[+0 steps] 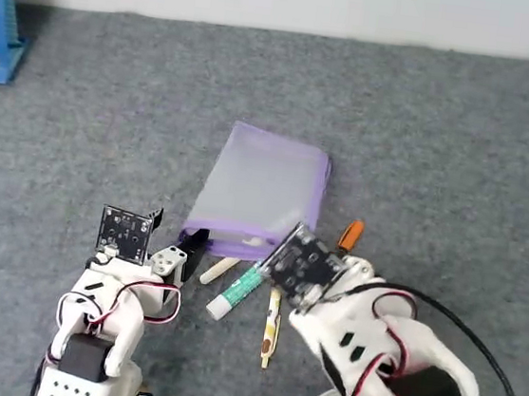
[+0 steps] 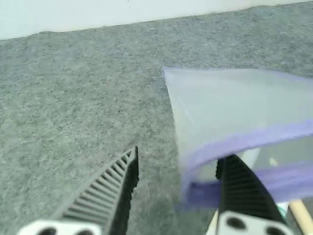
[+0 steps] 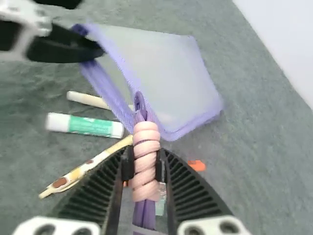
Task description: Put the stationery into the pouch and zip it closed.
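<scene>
**Zip pull gripped, nothing packed yet**

My right pincer (image 3: 145,156) is clenched on the pink coiled zip pull (image 3: 145,137). The pull hangs from the purple slider on the edge of the pouch (image 3: 161,73) that faces my arms. My left pincer (image 2: 182,157) is released, jaws wide apart, at the other near corner of the pouch. One finger (image 2: 239,188) sits right against the purple lip and the other (image 2: 115,191) is over bare table (image 1: 462,144). I cannot tell whether the first finger is inside the mouth or only in front of it.

In the high view the pouch is at the middle of the frame with its mouth edge held up off the table, translucent with a purple border. At my left pincer's corner the two lips look parted, so I judge the zip to be open there at least.

All the stationery lies outside the pouch, below it in the high view. The cream stick (image 1: 219,269) is just under the mouth, and the glue stick (image 1: 237,292) lies beside it. The patterned pen (image 1: 271,326) is lower, towards the bottom centre. An orange piece (image 1: 350,233) sits off the pouch's lower right corner.

I take the step in hand to be opening and steadying the mouth. Next, my left pincer needs to pinch a lip so the pouch cannot slide. My right pincer can then let go of the pull and fetch the nearest piece. It should feed that piece in low through the gap.
</scene>
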